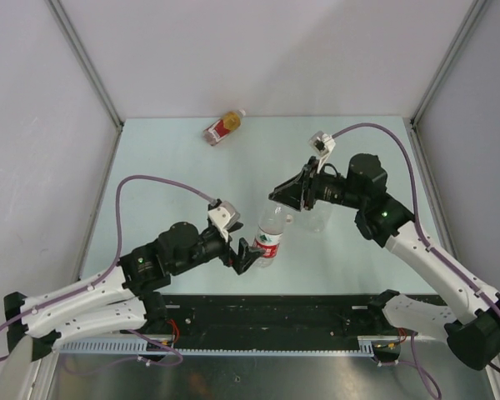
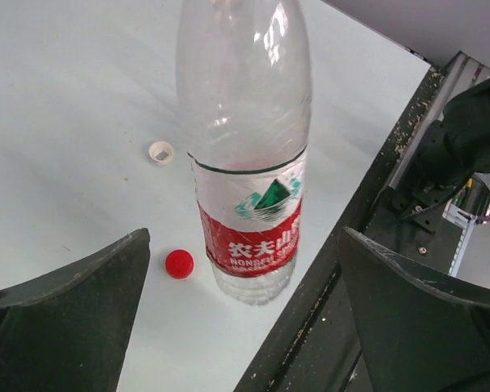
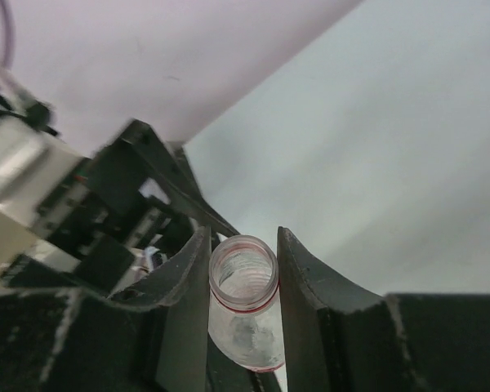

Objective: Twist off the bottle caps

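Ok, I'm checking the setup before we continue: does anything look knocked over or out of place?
Yes: the amber bottle lies on its side near the far edge of the table, while the labelled bottle stands upright.

Red-labelled bottle [image 1: 269,240] upright — left pincer [image 1: 248,252] just beside it, right pincer [image 1: 277,198] at its top

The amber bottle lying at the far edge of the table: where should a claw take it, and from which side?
Probably at the labelled body, coming straight down from above. The amber bottle lies on its side with its neck pointing far-right, so the grip should close across its width, square to its long axis, leaving the neck end free.
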Controlling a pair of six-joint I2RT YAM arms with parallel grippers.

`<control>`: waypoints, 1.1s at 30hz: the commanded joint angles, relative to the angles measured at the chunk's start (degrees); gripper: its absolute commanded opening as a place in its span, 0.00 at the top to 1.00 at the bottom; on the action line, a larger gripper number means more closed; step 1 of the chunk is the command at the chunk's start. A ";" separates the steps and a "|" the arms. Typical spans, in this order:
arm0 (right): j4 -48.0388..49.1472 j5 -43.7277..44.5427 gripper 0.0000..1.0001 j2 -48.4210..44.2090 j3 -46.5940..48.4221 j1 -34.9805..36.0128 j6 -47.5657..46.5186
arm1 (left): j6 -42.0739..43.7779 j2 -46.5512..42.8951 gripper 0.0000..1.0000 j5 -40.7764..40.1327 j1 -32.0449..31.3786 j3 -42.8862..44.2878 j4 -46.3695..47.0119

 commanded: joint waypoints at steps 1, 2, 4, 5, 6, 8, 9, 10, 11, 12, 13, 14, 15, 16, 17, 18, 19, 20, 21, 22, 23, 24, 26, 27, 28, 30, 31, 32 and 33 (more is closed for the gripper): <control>-6.72 16.95 1.00 -1.49 2.00 4.56 -10.82 | 1.93 -2.48 0.01 -4.02 0.14 2.60 2.16; -6.75 19.97 1.00 -1.13 2.04 5.52 -11.82 | 2.00 -2.69 0.01 -4.25 0.14 2.58 2.10; -5.89 23.91 1.00 -0.19 2.00 6.58 -13.12 | 2.13 -2.91 0.01 -4.68 0.14 2.49 2.12; -5.15 25.29 1.00 0.44 2.00 6.84 -13.41 | 2.15 -2.91 0.01 -4.93 0.14 2.43 2.13; -4.34 26.56 1.00 1.20 2.04 6.97 -13.51 | 2.25 -2.86 0.01 -5.05 0.14 2.41 2.08; -2.19 28.52 1.00 2.78 2.00 7.25 -13.63 | 2.39 -2.65 0.01 -5.52 0.14 2.34 2.03; -1.41 29.40 1.00 3.78 2.04 7.35 -13.71 | 2.50 -2.56 0.00 -5.83 0.14 2.31 1.99; 0.56 30.19 1.00 4.72 2.01 7.41 -13.88 | 2.64 -2.38 0.01 -6.03 0.14 2.30 1.93; 2.21 30.90 1.00 5.80 2.05 7.52 -14.01 | 2.76 -2.20 0.01 -6.26 0.14 2.29 1.94; 3.74 31.56 1.00 6.69 2.06 7.58 -14.21 | 2.90 -2.02 0.01 -6.51 0.14 2.29 1.90; 5.25 32.37 1.00 7.62 2.02 7.82 -14.62 | 3.02 -1.93 0.01 -6.72 0.14 2.25 1.84; 6.57 33.39 1.00 8.53 2.01 8.21 -15.13 | 3.17 -1.89 0.01 -6.96 0.14 2.18 1.85; 7.81 34.70 1.00 9.29 2.00 8.58 -15.82 | 3.33 -1.78 0.00 -7.30 0.14 2.19 1.86; 8.95 36.18 1.00 10.11 2.04 9.07 -16.65 | 3.58 -1.64 0.01 -7.73 0.14 2.15 1.82; 10.18 37.19 1.00 10.96 2.01 9.50 -17.59 | 3.84 -1.48 0.01 -8.26 0.14 2.04 1.80; 11.19 39.05 1.00 11.73 2.04 9.88 -18.51 | 4.06 -1.35 0.01 -8.74 0.09 1.99 1.79; 12.32 40.56 1.00 12.74 2.06 10.30 -19.40 | 4.30 -1.16 0.01 -9.38 0.07 2.01 1.74; 13.36 41.75 1.00 13.63 2.07 10.59 -20.11 | 4.55 -0.98 0.01 -9.96 0.10 2.02 1.71; 14.28 42.61 1.00 14.52 2.07 10.78 -20.60 | 4.77 -0.84 0.01 -10.56 0.12 1.98 1.75; 15.04 43.26 1.00 15.36 2.03 10.88 -20.93 | 4.92 -0.77 0.01 -11.25 0.13 1.96 1.76; 15.69 43.85 1.00 16.18 2.05 11.01 -21.18 | 4.91 -0.74 0.01 -11.99 0.13 1.99 1.68; 16.19 44.45 1.00 16.98 2.02 11.13 -21.31 | 4.81 -0.76 0.01 -12.85 0.09 1.96 1.64; 17.05 45.36 1.00 18.48 2.06 11.21 -21.41 | 4.63 -1.00 0.01 -14.39 0.13 1.83 1.68; 17.31 45.91 1.00 19.28 2.07 11.22 -21.25 | 4.59 -1.16 0.01 -14.97 0.13 1.71 1.68; 17.48 46.40 1.00 19.89 2.03 11.27 -21.03 | 4.52 -1.33 0.00 -15.39 0.13 1.65 1.69; 17.72 46.99 1.00 21.03 2.06 11.38 -20.83 | 4.47 -1.70 0.01 -16.04 0.14 1.38 1.69; 17.82 47.25 1.00 21.47 2.03 11.44 -20.78 | 4.46 -1.86 0.00 -16.28 0.14 1.26 1.65; 17.91 47.38 1.00 21.83 1.96 11.47 -20.76 | 4.46 -2.07 0.01 -16.44 0.14 1.16 1.62; 17.96 47.45 0.99 22.05 1.93 11.57 -20.79 | 4.41 -2.14 0.01 -16.65 0.14 1.07 1.57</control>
